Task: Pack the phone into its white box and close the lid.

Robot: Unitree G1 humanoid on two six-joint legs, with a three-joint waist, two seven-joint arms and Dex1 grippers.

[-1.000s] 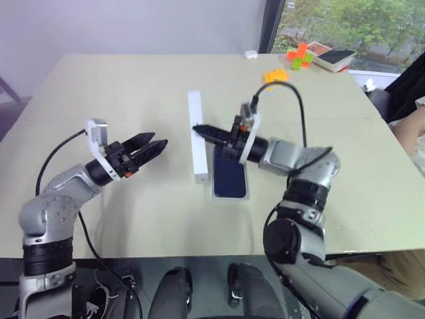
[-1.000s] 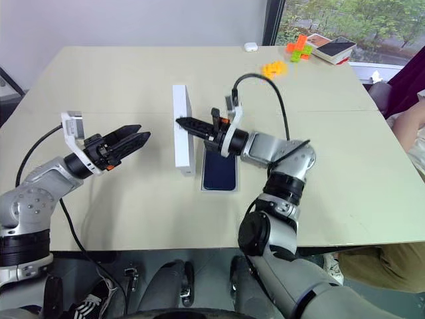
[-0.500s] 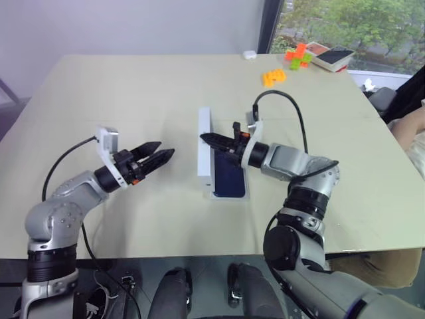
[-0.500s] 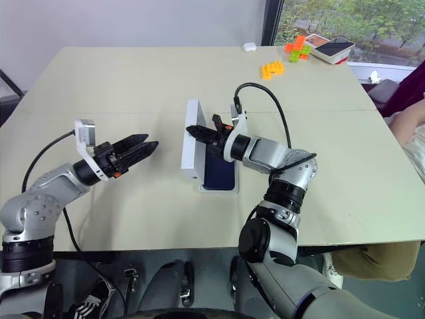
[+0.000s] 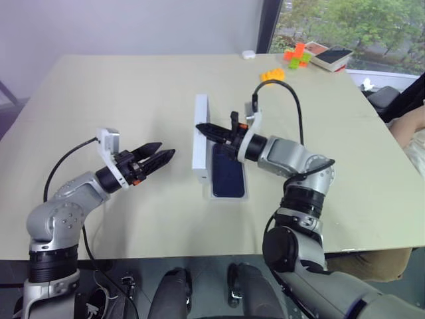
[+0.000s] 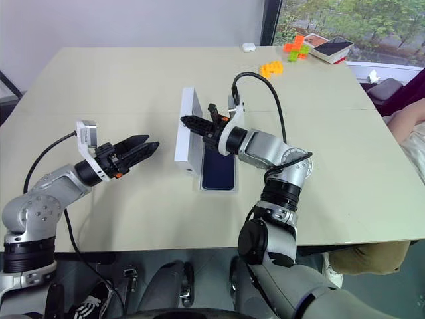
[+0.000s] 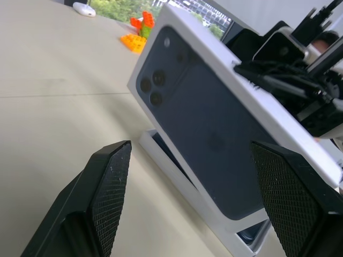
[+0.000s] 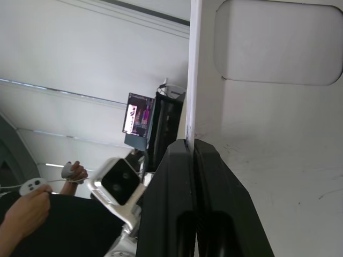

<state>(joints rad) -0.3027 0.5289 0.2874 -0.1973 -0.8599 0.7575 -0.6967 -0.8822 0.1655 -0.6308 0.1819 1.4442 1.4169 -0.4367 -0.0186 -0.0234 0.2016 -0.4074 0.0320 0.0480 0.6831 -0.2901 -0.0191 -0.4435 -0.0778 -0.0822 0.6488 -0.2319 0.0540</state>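
Note:
The dark blue phone [image 5: 229, 178] lies flat in the white box [image 5: 229, 197] at the middle of the table. The lid [image 5: 200, 143] is held nearly upright in the air above the box's left side. Its printed phone picture [image 7: 214, 128] faces my left gripper. My right gripper [image 5: 201, 126] is shut on the lid's upper edge; the right wrist view shows both fingers [image 8: 177, 176] pinching the thin white wall [image 8: 192, 64]. My left gripper [image 5: 167, 148] hovers open to the left of the lid, apart from it, holding nothing.
The beige table [image 5: 119, 100] has wide bare room on its left half. Orange blocks [image 5: 274, 75], more coloured blocks [image 5: 299, 54], a small white case [image 5: 249, 54] and a flat box [image 5: 333, 57] sit at the far right corner. A person [image 5: 415, 126] is at the right edge.
The head view has hardly shifted. The lid leaned over toward the box half a second ago and is steeper again, still held by my right gripper. My left gripper stays open and almost still.

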